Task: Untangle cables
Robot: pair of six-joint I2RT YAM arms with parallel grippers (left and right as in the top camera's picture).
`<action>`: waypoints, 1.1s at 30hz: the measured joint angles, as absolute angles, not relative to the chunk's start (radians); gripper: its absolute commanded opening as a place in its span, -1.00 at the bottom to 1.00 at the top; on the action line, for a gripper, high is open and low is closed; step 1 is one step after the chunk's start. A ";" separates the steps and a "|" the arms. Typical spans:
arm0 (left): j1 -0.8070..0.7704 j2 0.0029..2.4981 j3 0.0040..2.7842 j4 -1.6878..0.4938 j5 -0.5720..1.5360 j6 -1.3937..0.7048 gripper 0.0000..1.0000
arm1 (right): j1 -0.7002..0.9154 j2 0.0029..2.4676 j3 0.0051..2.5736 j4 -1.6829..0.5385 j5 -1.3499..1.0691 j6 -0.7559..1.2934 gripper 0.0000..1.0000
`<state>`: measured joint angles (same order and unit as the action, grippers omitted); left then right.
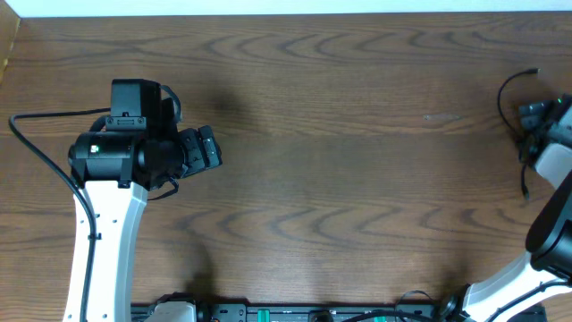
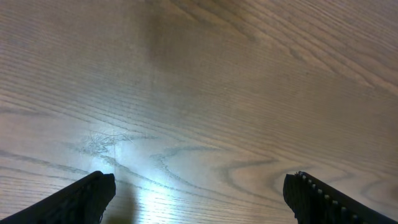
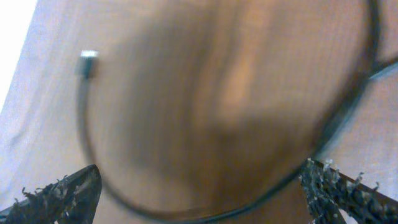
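The cable (image 3: 81, 127) lies as 1 open loop just ahead of the right gripper (image 3: 200, 173), whose jaws are wide with the loop's near arc between them. The left gripper (image 2: 200, 182), equally wide, hangs well apart from the right gripper, so the right arm is nearer.

Open wood runs across the table (image 1: 357, 134) from your left gripper (image 1: 209, 148) to the far right. Between its spread fingers (image 2: 81, 199) there is only bare grain.

The far right is crowded. A thin cable (image 1: 502, 91) loops out beside the right arm (image 1: 550, 228), with a strand trailing below. Under your right gripper (image 3: 199, 180), jaws wide, the cable arc and its plug (image 3: 87, 62) ring the gap; the view is blurred.

A thick cord (image 1: 45, 116) bows out on the far left.
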<state>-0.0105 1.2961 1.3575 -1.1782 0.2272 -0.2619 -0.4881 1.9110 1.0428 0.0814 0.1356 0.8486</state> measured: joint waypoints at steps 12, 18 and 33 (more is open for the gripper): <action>-0.010 1.296 1.357 -1.168 0.227 -0.253 0.85 | -0.392 1.865 1.103 -0.067 0.087 0.715 0.98; -0.010 1.296 1.357 -1.168 0.227 -0.246 0.85 | -0.280 1.865 1.186 -0.150 -0.058 0.429 0.98; -0.010 1.296 1.357 -1.171 0.227 -0.235 0.85 | -0.218 1.864 1.251 -0.444 -0.324 -0.037 -0.98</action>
